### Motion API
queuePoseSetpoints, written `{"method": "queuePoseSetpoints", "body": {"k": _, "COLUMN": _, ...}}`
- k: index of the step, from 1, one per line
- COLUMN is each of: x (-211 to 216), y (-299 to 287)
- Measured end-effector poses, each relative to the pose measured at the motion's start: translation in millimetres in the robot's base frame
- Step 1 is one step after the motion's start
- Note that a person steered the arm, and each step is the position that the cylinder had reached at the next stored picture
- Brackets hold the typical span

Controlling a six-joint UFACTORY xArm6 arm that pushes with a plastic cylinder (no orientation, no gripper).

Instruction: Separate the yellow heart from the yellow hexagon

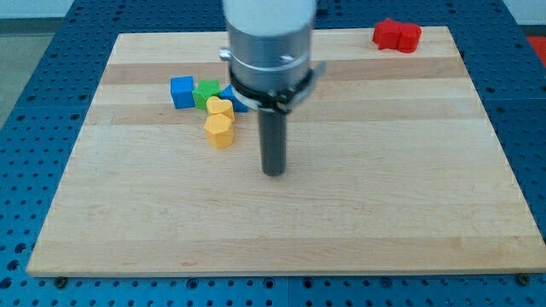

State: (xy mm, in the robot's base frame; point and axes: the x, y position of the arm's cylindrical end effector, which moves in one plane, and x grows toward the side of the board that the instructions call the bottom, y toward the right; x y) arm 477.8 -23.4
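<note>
The yellow heart (220, 107) and the yellow hexagon (219, 131) lie touching each other at the view's upper left of the wooden board (358, 213), the heart just above the hexagon. My tip (273, 172) is on the board to the right of and slightly below the hexagon, a short gap away, touching neither block.
A blue cube (182, 91) and a green block (206, 92) sit just above and left of the yellow pair. Another blue block (234, 101) is partly hidden behind the arm. Two red blocks (397, 35) lie together at the view's top right.
</note>
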Motion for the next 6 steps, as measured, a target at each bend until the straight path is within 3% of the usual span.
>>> {"method": "queuePoseSetpoints", "body": {"k": 4, "x": -79, "y": -70}}
{"method": "queuePoseSetpoints", "body": {"k": 6, "x": -104, "y": -52}}
